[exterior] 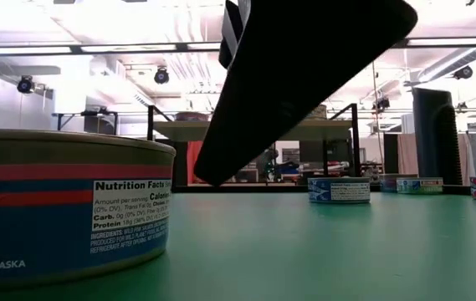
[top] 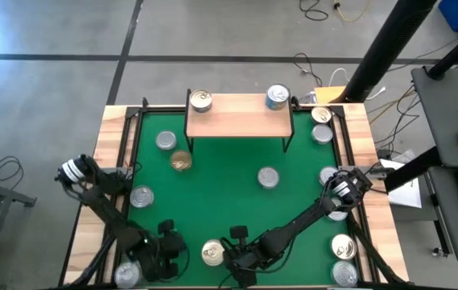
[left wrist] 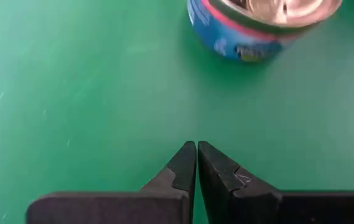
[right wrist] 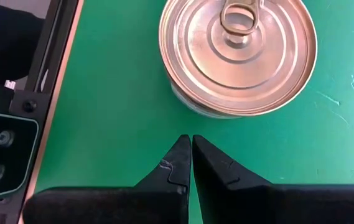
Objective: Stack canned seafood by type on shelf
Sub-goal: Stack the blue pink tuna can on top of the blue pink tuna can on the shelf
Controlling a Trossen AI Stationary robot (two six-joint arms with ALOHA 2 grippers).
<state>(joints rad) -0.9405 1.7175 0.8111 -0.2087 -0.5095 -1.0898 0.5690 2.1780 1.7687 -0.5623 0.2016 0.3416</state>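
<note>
The light-wood shelf [top: 238, 115] stands on thin black legs at the green mat's far side. It bears one gold-topped tin [top: 201, 100] and one bluish tin [top: 277, 97]. Several more tins sit on their bases around the mat. My left gripper [top: 169, 242] [left wrist: 196, 147] hovers shut near the near edge, short of a blue tin with a pink stripe [left wrist: 257, 22]. My right gripper [top: 233, 250] [right wrist: 191, 139] is shut too, its tips just short of a gold-topped tin with a pull tab [right wrist: 237, 55] [top: 212, 253]. That tin rests on the mat.
Loose tins lie along the mat's right side [top: 342, 246] [top: 323, 134], on its left [top: 142, 196] [top: 166, 141] and at the centre [top: 268, 177]. A black rail and the wooden table border [top: 116, 137] frame the mat. In the low view a big blue tin [exterior: 70, 209] stands close by.
</note>
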